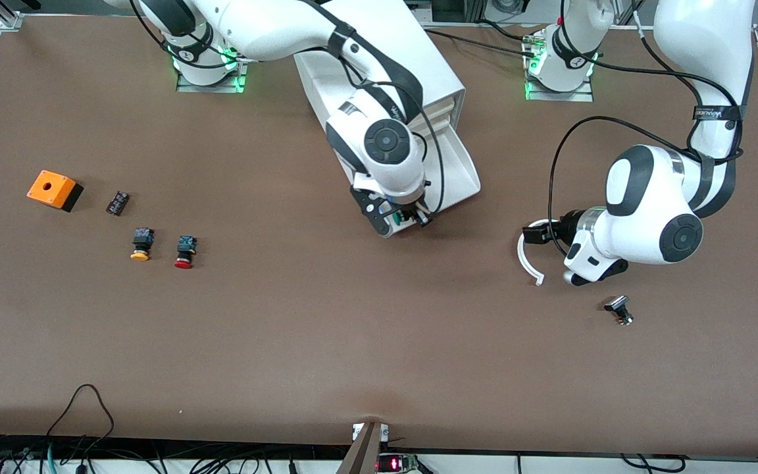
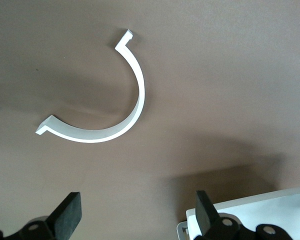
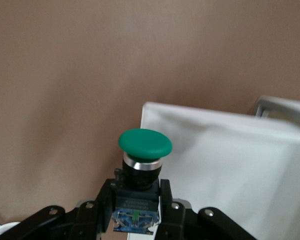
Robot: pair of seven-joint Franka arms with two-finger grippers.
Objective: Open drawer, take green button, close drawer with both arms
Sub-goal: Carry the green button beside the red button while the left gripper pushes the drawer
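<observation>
My right gripper [image 1: 410, 220] is shut on the green-capped button [image 3: 145, 144], its black fingers [image 3: 101, 202] clamped on the black-and-blue body. It holds the button in the air just off the front end of the open white drawer [image 1: 459, 164], whose white surface also shows in the right wrist view [image 3: 230, 165]. The drawer sticks out of the white cabinet [image 1: 418, 62]. My left gripper [image 1: 535, 236] is open and empty, well above the table toward the left arm's end. Its fingers [image 2: 66, 215] stand wide apart beside a white C-shaped piece [image 2: 121, 117].
The white C-shaped piece [image 1: 525, 258] lies on the table beside the left gripper. A small black-and-metal part [image 1: 620, 309] lies nearer the front camera. Toward the right arm's end lie an orange box [image 1: 54, 189], a small black block [image 1: 117, 202], a yellow-capped button [image 1: 141, 243] and a red-capped button [image 1: 185, 252].
</observation>
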